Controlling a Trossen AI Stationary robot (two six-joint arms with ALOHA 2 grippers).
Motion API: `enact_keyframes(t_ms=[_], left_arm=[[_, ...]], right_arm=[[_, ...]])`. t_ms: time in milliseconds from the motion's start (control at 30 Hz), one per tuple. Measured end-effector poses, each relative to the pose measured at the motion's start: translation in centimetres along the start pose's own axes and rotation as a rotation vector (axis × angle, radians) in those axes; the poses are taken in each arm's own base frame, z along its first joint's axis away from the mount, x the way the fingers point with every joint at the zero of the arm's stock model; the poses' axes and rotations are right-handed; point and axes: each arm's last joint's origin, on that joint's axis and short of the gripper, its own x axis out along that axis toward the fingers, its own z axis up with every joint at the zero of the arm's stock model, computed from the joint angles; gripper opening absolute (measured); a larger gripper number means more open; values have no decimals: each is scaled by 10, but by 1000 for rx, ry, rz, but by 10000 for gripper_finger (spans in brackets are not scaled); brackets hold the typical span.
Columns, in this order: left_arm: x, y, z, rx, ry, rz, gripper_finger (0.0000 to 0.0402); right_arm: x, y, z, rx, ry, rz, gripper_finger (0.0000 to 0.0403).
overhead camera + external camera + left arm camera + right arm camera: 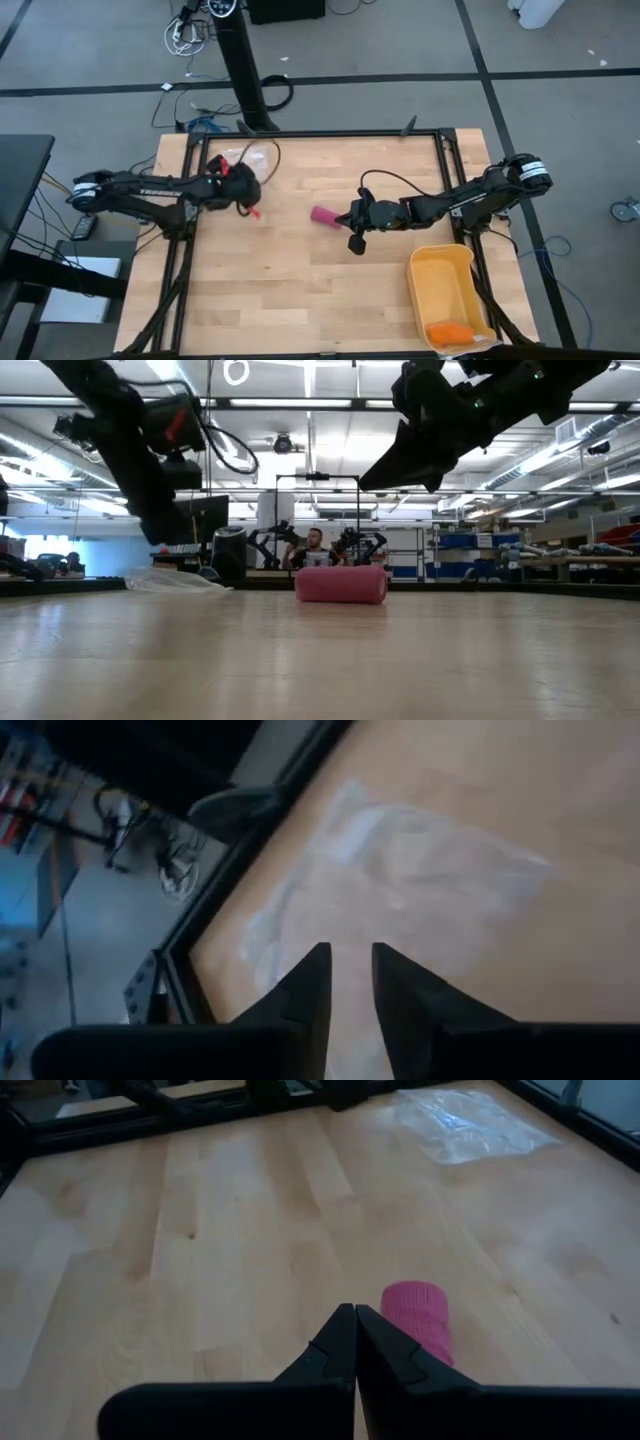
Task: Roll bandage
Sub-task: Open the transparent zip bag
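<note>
The pink bandage is a small rolled cylinder lying on its side on the wooden table, also seen in the low view and the right wrist view. My right gripper is shut and empty. It hovers above the table just to the right of the roll, and the low view shows it lifted clear. My left gripper is empty, its fingers a narrow gap apart. It hangs over the clear plastic bag at the far left.
The clear crinkled plastic bag lies near the table's far left corner. A yellow tray stands at the near right with a small orange object in it. A black frame rail runs along the table's edges.
</note>
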Motion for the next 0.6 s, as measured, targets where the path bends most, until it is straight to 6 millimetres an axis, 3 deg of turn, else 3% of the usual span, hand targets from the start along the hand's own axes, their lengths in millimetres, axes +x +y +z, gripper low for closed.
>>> enact_keyframes(t_ms=[133, 267, 433, 600], left_arm=[[28, 10, 1, -54, 35, -84, 47], [45, 10, -5, -51, 111, -215, 9], [49, -2, -8, 20, 152, -384, 9], [35, -27, 0, 44, 49, -655, 6]], right_arm=[[0, 0, 0, -6, -4, 1, 1], [0, 0, 0, -8, -3, 1, 2], [0, 0, 0, -16, -3, 1, 1], [0, 0, 0, -17, 0, 5, 3]])
